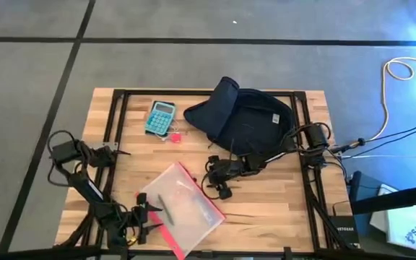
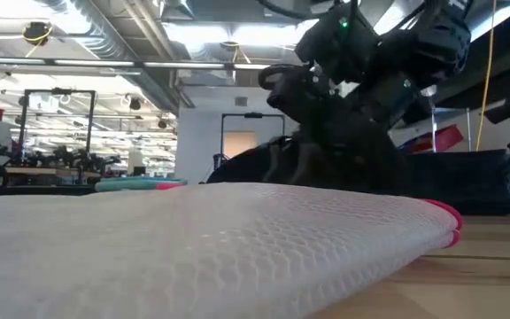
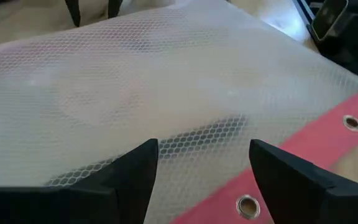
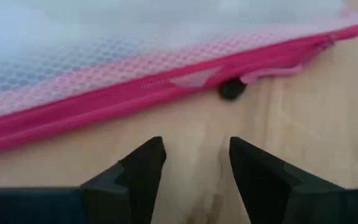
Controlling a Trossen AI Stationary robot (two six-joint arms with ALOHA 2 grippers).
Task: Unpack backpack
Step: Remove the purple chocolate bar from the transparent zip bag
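Butcher-block wood table (image 1: 280, 209) on a grey floor with black lines, an open workshop behind.

Navy backpack (image 1: 248, 119) lies slumped at the far right (flap upturned); left gripper (image 3: 201, 171) spread wide over the mesh pouch (image 1: 183, 206), right gripper (image 4: 194, 165) parted, empty, beside its zip.

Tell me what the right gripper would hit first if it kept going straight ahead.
Probably the pink zipper edge of the mesh pouch. The right gripper is open, empty, with bare table between; depth is uncertain.
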